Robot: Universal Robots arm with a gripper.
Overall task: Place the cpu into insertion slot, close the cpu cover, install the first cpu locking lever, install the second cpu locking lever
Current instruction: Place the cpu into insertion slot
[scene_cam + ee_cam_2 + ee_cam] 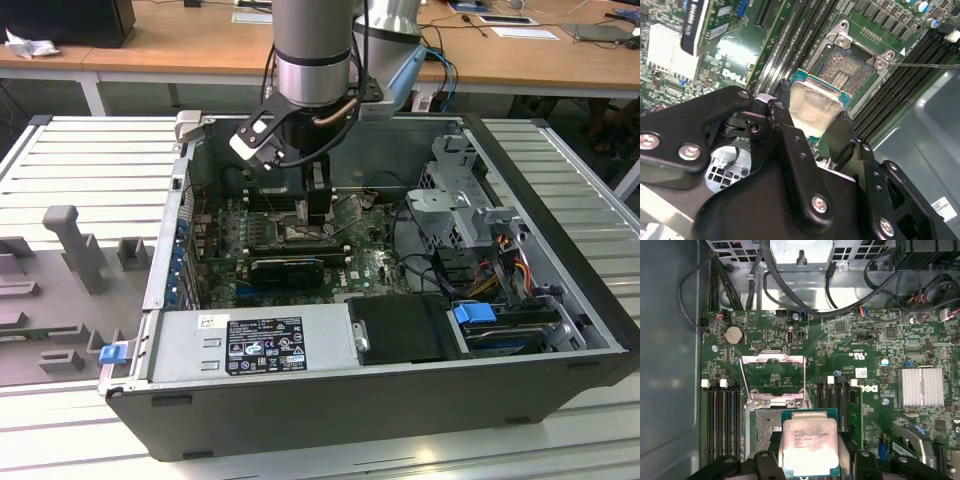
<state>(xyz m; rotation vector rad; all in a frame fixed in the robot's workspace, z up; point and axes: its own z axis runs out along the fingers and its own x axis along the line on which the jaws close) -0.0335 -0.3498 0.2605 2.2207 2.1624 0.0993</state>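
End effector [812, 114]: you had it down inside the open computer case [400, 400], its two black fingers [790, 145] clamped on opposite edges of the cpu.
Cpu [810, 440]: it sat between the fingertips, pale metal face up, with its green border showing on the side away from the end effector.
Insertion slot [845, 75]: it lay directly beneath and just beyond the fingertips. The held cpu covered the part nearest the end effector, and the pin field beyond it was bare. You could not tell whether the chip touched the socket.
Cpu cover [772, 358]: it stood swung open past the far edge of the slot, hinged there, its square window showing green board through it.
Thin metal rod [925, 65]: it ran out from a far corner of the slot, away from the end effector.
Memory slots [722, 425]: long black rows flanked the slot on both sides of the fingers.
Heat sink [920, 387]: this pale finned block sat well off to one side of the end effector, on the motherboard [865, 340].
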